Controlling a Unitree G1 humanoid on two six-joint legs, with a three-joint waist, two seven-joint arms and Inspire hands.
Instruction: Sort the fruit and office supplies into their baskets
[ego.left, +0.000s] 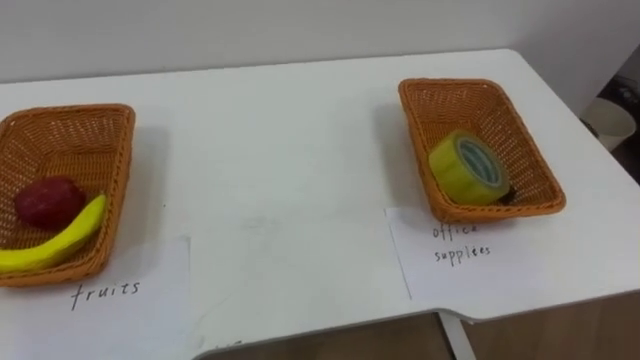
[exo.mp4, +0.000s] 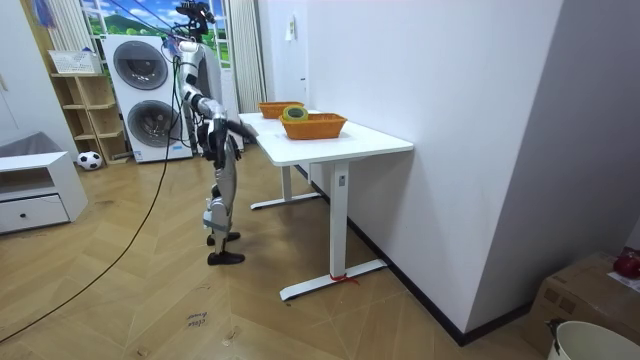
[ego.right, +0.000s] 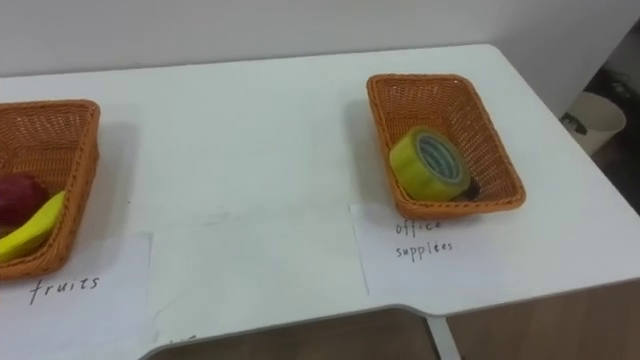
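Honestly, banana (ego.left: 55, 243) and red fruit (ego.left: 48, 200) are sitting in the left basket (ego.left: 70, 112), tape (ego.left: 468, 168) in the right basket (ego.left: 455, 86), the robot hands (exo.mp4: 246, 127) are apart, and a stray swing is risking shoving that basket off the counter (ego.left: 280, 150).

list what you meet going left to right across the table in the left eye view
left basket holding a red fruit and a banana → bare white table → right basket holding a yellow tape roll
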